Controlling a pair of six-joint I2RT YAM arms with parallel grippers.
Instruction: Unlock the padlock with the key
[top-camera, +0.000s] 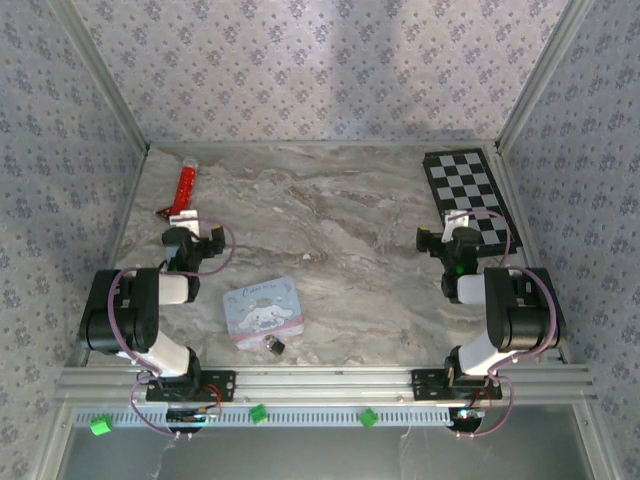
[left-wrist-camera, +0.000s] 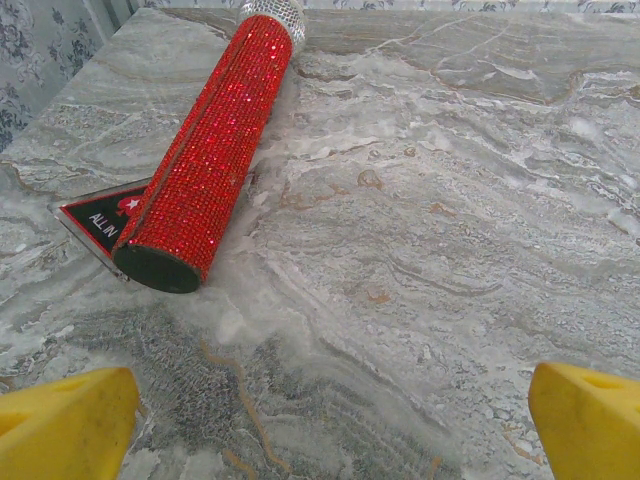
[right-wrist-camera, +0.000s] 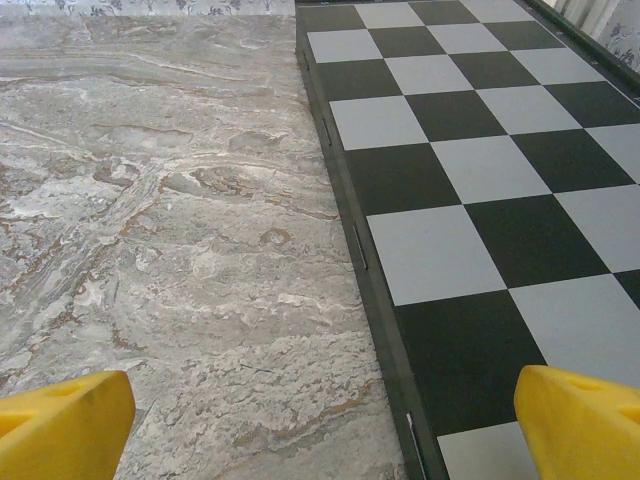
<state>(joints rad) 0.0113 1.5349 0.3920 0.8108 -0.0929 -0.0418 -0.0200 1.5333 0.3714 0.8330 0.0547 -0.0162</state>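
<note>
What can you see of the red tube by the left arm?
The red tube is a cylinder covered in red glitter, with a silvery cap at its far end and a dark flat near end. It lies on its side on the marble-look table, far left, its near end partly over a black card lettered ALL IN.

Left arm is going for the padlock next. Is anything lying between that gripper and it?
Yes: the pastel tin lies flat on the table, roughly between the left gripper and the padlock, which sits by the middle of the tin's near edge. The tin is low, so passing over it looks feasible.
</note>
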